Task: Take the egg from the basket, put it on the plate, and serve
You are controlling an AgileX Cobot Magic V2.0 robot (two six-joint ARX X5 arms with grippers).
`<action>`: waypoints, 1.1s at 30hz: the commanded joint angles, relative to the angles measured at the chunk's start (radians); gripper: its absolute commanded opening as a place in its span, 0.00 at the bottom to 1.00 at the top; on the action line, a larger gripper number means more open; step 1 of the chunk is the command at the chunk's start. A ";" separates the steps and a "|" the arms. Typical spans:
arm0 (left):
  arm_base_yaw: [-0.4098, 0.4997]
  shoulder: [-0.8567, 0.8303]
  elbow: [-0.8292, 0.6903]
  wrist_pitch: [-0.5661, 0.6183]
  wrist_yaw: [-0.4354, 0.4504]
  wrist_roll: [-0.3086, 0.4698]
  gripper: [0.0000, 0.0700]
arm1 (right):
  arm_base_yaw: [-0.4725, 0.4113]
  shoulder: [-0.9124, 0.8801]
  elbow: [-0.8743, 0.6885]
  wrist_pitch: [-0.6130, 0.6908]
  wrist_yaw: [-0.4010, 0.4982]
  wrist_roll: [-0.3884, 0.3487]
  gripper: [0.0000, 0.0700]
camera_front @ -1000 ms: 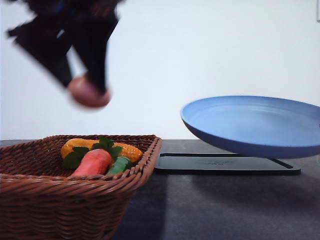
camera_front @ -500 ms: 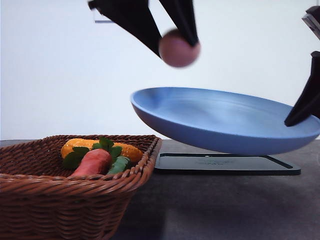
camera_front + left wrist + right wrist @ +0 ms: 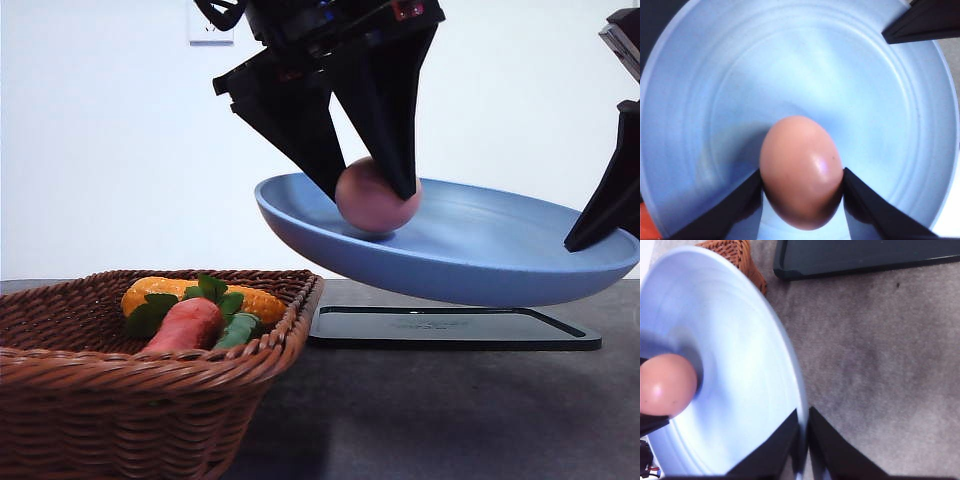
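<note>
The left gripper (image 3: 372, 190) grasps the small pinkish-brown oval egg (image 3: 375, 197) (touching the plate's floor); the right gripper (image 3: 803, 432) pinches the light blue round plate (image 3: 500, 250) by its rim.

A dark grey tabletop (image 3: 430, 420) carries a brown wicker basket (image 3: 130, 400) at the near left and a flat black tray (image 3: 450, 328) further back, just beside the basket's far corner.
</note>
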 commanded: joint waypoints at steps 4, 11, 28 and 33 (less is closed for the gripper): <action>-0.013 0.023 0.015 0.011 0.003 0.010 0.37 | 0.004 0.005 0.017 0.006 -0.008 0.017 0.00; -0.013 0.032 0.015 0.008 0.003 0.032 0.45 | 0.004 0.005 0.017 -0.010 -0.010 0.017 0.00; -0.017 0.046 0.035 -0.013 0.002 0.028 0.66 | 0.003 0.007 0.017 -0.047 -0.032 0.017 0.00; -0.017 -0.005 0.092 -0.070 -0.019 0.036 0.65 | 0.001 0.041 0.018 -0.065 -0.033 0.017 0.00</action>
